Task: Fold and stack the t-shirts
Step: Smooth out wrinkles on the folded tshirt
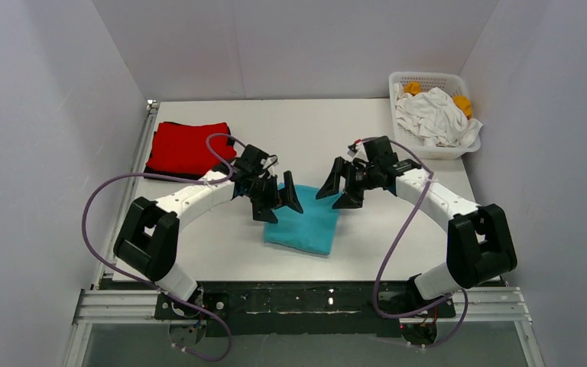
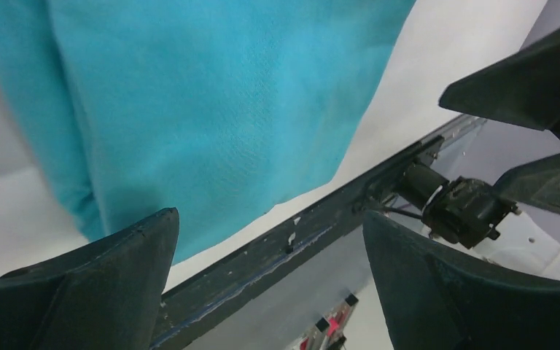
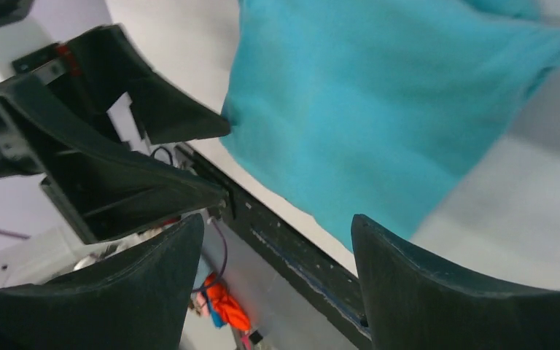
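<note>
The table (image 1: 397, 252) is taken up mostly by bare surface. The basket (image 1: 428, 77), with a white shirt (image 1: 432, 118) and an orange shirt (image 1: 464, 104) in it, is found well to the right of and beyond the right gripper (image 1: 338, 193). The red shirt (image 1: 191, 147), folded, is laid well to the left of and beyond the left gripper (image 1: 278, 205).

The blue shirt (image 1: 309, 225) is folded into a compact oblong and lies flat, below both grippers and toward the near edge from them. Its long axis is run roughly far to near, slightly slanted. Its far left corner is overhung by the left fingers (image 2: 80, 292); the right fingers (image 3: 445, 292) are held just beyond its far right corner.

Both finger pairs are spread wide and nothing is grasped; the cloth is seen beyond each gap, apart from the pads.

Stacking onto the red shirt is judged to be next, and the left arm is the nearer to both.
</note>
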You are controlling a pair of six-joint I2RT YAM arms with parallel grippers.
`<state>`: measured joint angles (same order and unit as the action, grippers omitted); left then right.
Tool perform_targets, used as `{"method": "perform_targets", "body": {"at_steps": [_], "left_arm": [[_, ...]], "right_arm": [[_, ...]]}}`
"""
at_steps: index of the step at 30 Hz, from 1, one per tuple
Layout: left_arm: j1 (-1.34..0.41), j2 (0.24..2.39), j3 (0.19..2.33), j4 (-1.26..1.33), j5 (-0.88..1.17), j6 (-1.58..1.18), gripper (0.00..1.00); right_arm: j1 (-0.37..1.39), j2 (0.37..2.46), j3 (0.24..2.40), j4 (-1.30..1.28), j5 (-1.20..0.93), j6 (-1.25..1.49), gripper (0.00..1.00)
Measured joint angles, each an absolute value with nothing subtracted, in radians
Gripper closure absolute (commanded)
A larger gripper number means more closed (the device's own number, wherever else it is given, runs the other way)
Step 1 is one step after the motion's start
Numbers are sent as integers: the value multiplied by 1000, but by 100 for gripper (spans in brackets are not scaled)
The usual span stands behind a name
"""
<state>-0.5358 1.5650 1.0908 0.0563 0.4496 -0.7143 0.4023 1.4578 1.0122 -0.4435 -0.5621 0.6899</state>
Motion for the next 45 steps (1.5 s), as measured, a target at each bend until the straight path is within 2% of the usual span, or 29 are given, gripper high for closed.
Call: {"method": "perform_targets", "body": {"at_steps": [6, 17, 22, 29, 33, 38, 45], "left_arm": [[-553, 1635, 926, 241, 572, -767, 2], [-534, 1582, 760, 398, 638, -752, 2], [-549, 1505, 762, 299, 540, -709, 2], [-550, 1367, 814, 110, 327, -683, 2], [-538, 1343, 854, 53, 252, -693, 2], [-479, 1363, 858, 42, 243, -703, 2], [-435, 1518, 865, 99, 301, -696, 2]], "right_arm": [[442, 1584, 901, -226, -722, 777, 20], [423, 1795, 955, -202, -707, 724, 22], [409, 1777, 1007, -243, -656, 679, 22], [418, 1510, 948, -227, -688, 658, 20], [521, 1419, 860, -144, -727, 682, 19], [632, 1458, 728, 0, -762, 739, 20], [620, 1664, 641, 181, -804, 835, 21]]}}
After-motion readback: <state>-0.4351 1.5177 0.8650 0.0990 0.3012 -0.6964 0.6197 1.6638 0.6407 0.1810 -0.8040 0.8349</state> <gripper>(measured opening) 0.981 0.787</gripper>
